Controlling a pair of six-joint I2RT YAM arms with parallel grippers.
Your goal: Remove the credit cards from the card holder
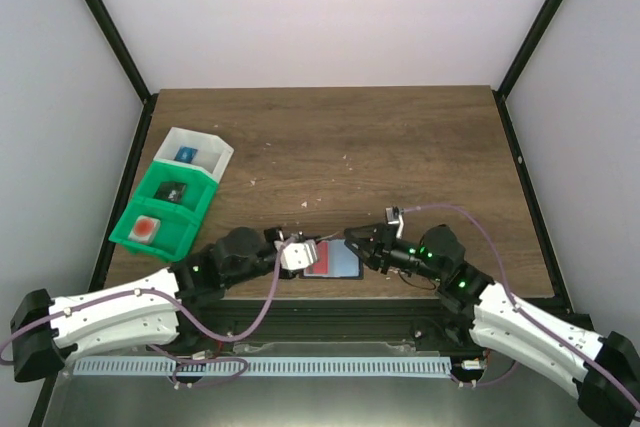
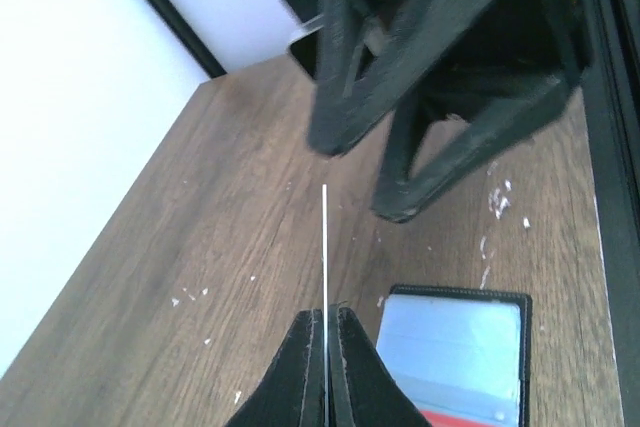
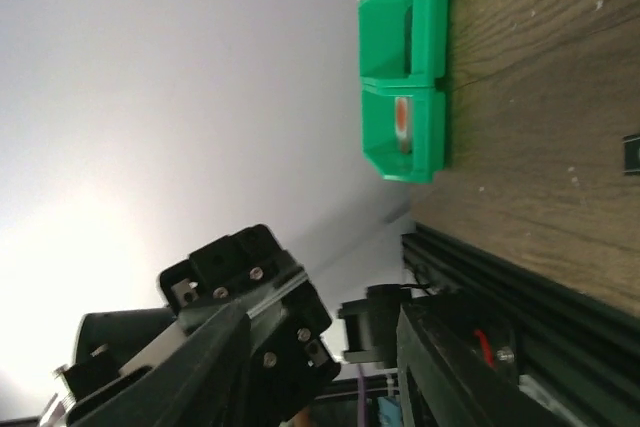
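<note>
– So, what is the left gripper (image 2: 324, 319) doing?

– Its 2 fingers (image 2: 298, 372) are pressed together on 1 thin card (image 2: 324, 247). From the wrist the card is seen edge-on, a pale line sticking straight out past the fingertips, above the table (image 2: 200, 277).

– And the right gripper (image 2: 360, 177)?

– It faces the left one from just beyond that card. Its jaws stand apart with nothing between them. The far end of the card comes close to its tips, but I cannot tell whether they touch.

– Where is the card holder (image 2: 455, 347)?

– It lies open and flat on the wood near the front edge of the table, just beside and below the 2 grippers. It has a black rim and a grey-blue pocket panel, and a reddish card (image 1: 322, 265) shows on it.

– Anything farther out?

– Well off to the left sits a green bin (image 1: 165, 209) with 2 compartments, and a white bin (image 1: 195, 152) touches its far end. Each compartment has 1 small item inside, too small to name.
</note>
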